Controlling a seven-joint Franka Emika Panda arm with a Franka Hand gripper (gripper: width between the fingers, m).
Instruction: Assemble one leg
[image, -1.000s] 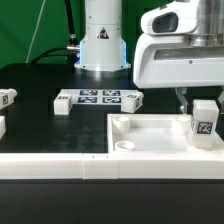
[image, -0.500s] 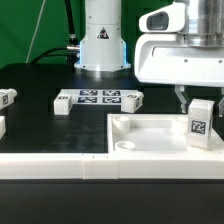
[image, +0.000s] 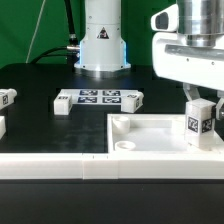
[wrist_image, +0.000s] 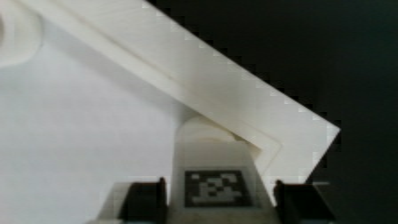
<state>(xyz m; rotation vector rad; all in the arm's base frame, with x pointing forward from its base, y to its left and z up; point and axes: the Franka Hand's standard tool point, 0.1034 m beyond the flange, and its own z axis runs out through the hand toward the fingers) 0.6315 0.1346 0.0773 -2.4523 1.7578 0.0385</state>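
Observation:
My gripper (image: 203, 103) is shut on a leg (image: 201, 122), a small white block with a black-and-white marker, and holds it upright over the front right corner of the large white tray (image: 150, 133). In the wrist view the leg (wrist_image: 217, 180) sits between my two dark fingers (wrist_image: 150, 197) above the tray's corner (wrist_image: 267, 110). Other legs lie on the black table: one at the exterior view's left edge (image: 6, 98), one left of the marker board (image: 64, 103), one right of it (image: 133, 98).
The marker board (image: 98, 97) lies flat at the back middle. The robot's white base (image: 102, 40) stands behind it. A white rail (image: 60, 167) runs along the front edge. A small round boss (image: 126, 145) sits in the tray's front-left corner.
My gripper has moved toward the exterior view's right, carrying the leg with it over the tray's right side. The other parts have not moved.

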